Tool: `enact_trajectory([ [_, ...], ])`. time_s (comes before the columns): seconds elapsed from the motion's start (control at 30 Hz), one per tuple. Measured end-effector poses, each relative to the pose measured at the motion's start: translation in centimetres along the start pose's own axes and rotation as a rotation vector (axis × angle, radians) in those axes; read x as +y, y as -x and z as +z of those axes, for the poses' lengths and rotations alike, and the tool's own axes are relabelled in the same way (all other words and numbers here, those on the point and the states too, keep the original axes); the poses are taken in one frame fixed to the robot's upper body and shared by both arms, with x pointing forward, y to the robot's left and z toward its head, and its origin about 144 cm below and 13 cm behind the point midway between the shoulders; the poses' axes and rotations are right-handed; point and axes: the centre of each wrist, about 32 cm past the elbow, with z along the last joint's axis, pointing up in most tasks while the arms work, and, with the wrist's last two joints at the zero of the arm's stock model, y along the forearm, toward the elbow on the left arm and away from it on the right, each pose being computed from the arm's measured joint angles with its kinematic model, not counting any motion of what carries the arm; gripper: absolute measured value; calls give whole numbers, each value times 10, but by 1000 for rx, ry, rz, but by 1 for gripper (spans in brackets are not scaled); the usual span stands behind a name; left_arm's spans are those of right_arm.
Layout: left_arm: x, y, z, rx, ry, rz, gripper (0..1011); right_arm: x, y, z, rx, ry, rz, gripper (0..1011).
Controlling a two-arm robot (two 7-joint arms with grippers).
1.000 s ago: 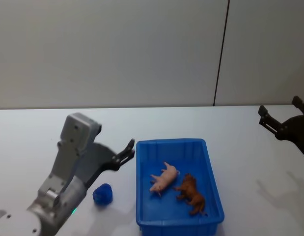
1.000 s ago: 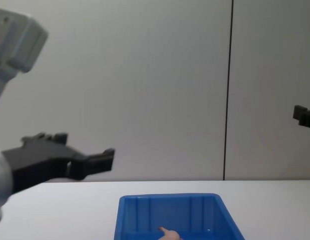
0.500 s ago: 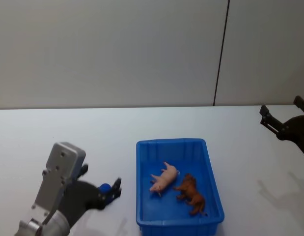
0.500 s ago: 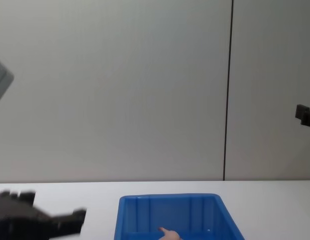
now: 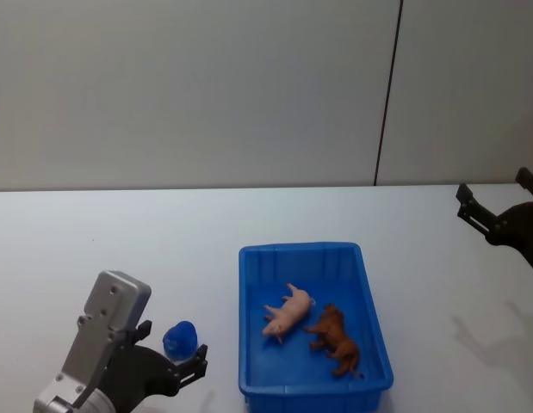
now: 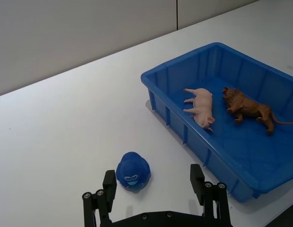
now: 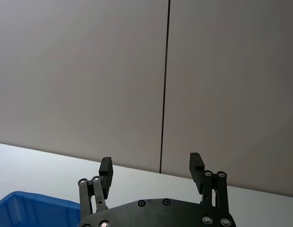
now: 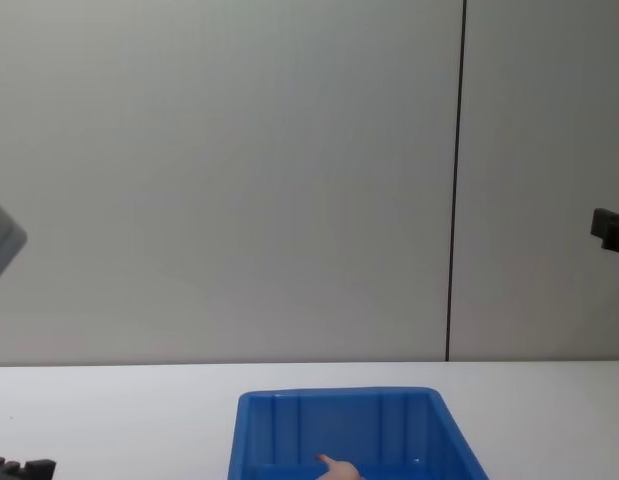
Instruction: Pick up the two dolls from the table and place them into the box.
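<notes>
Both dolls lie on the floor of the blue box (image 5: 300,250): the pale pink one (image 5: 288,312) on its side, the reddish-brown one (image 5: 337,341) just right of it. The left wrist view shows the box (image 6: 184,71) with the pink doll (image 6: 200,105) and the brown doll (image 6: 246,108) inside. My left gripper (image 5: 173,342) hangs open and empty, low over the table (image 5: 120,241) left of the box; its fingers (image 6: 197,176) hold nothing. My right gripper (image 5: 492,185) is open and raised at the far right, holding nothing (image 7: 151,163).
A small round blue toy (image 5: 179,339) sits on the table left of the box, between my left gripper's fingers in the left wrist view (image 6: 133,171). In the chest view the box's far rim (image 8: 339,398) shows low at centre. A grey wall stands behind the table.
My left arm has swung down and back from beside the box's left rim to low over the blue toy. The right gripper has barely shifted. Both dolls stayed still.
</notes>
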Motion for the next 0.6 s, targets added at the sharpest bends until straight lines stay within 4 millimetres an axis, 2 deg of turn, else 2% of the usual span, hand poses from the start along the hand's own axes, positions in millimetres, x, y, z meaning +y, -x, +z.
enact_trajectory([
  [0.6, -29, -23, -3, -25, -34, -28, 1000, 0, 0, 0, 0, -1, -1, 1001],
])
